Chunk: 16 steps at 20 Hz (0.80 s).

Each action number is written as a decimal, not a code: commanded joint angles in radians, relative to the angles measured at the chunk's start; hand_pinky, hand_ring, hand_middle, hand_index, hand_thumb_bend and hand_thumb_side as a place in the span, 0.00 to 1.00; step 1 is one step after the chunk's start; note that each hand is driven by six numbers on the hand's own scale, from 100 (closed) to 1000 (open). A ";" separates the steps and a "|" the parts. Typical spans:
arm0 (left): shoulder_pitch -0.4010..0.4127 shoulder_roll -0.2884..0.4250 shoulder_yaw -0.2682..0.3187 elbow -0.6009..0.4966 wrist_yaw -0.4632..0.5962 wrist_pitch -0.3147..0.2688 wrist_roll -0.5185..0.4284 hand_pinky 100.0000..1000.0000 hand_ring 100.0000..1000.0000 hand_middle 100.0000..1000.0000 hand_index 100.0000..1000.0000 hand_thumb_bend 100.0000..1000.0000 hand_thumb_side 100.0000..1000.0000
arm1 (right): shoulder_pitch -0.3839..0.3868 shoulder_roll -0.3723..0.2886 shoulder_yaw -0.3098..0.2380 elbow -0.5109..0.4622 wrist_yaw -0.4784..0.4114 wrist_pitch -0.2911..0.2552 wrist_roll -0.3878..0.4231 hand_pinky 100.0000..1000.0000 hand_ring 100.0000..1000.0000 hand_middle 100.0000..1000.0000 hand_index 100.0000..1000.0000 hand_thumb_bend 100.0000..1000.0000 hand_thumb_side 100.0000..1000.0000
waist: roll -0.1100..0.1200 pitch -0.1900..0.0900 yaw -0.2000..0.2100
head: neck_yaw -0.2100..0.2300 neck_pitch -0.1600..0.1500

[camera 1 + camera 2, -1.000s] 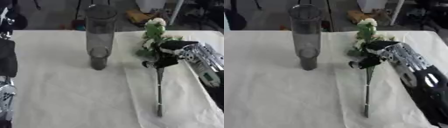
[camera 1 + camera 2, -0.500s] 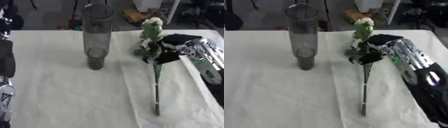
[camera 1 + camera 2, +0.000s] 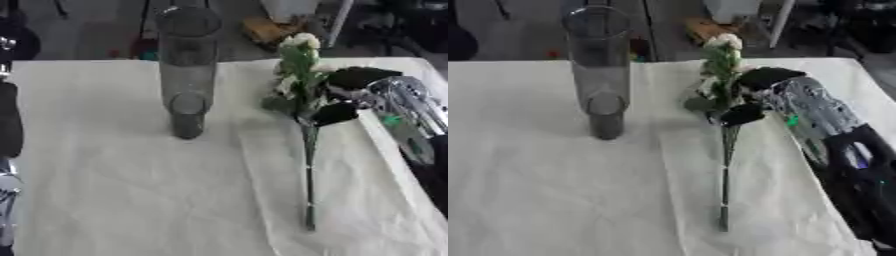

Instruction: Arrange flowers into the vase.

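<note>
A tall clear glass vase stands upright on the white tablecloth, left of centre, with nothing visible in it. To its right a white flower with green leaves on a long dark stem lies on the cloth, blossom toward the far edge and stem tip toward the near edge. My right hand comes in from the right with its fingers open at the stem just under the leaves. The left hand does not show; only my left arm appears at the left edge.
Behind the table's far edge are dark furniture legs and a brownish object on the floor. A fold in the cloth runs down the middle, just left of the stem.
My right hand has moved a little; the flower still lies on the cloth as before. The vase has stayed in place.
</note>
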 commanded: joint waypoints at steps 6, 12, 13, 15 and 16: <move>-0.017 0.016 -0.003 -0.013 -0.002 0.000 -0.001 0.83 0.78 0.85 0.90 0.00 0.79 | -0.016 0.002 -0.027 0.079 0.090 -0.012 -0.001 0.43 0.66 0.68 0.82 0.21 1.00 | 0.004 -0.015 -0.005 | -0.015 0.002; -0.019 0.013 -0.003 -0.013 -0.004 -0.002 -0.002 0.83 0.78 0.85 0.90 0.00 0.79 | -0.017 0.024 -0.041 0.147 0.132 -0.014 -0.001 0.42 0.65 0.68 0.84 0.22 1.00 | 0.006 -0.008 0.001 | -0.033 -0.001; -0.020 0.013 -0.003 -0.013 -0.004 -0.002 -0.002 0.83 0.78 0.86 0.90 0.00 0.79 | -0.017 0.027 -0.043 0.156 0.132 -0.013 -0.001 0.42 0.65 0.68 0.84 0.23 1.00 | 0.006 -0.007 0.002 | -0.035 -0.001; -0.021 0.011 -0.005 -0.013 -0.006 -0.002 -0.003 0.83 0.78 0.86 0.90 0.00 0.79 | -0.019 0.035 -0.045 0.172 0.138 -0.007 -0.001 0.42 0.65 0.68 0.85 0.22 1.00 | 0.006 -0.004 0.005 | -0.038 -0.002; -0.021 0.011 -0.005 -0.013 -0.006 -0.002 -0.003 0.84 0.78 0.85 0.90 0.00 0.79 | -0.020 0.039 -0.046 0.180 0.145 -0.004 -0.001 0.42 0.65 0.68 0.85 0.22 1.00 | 0.006 -0.003 0.007 | -0.039 -0.003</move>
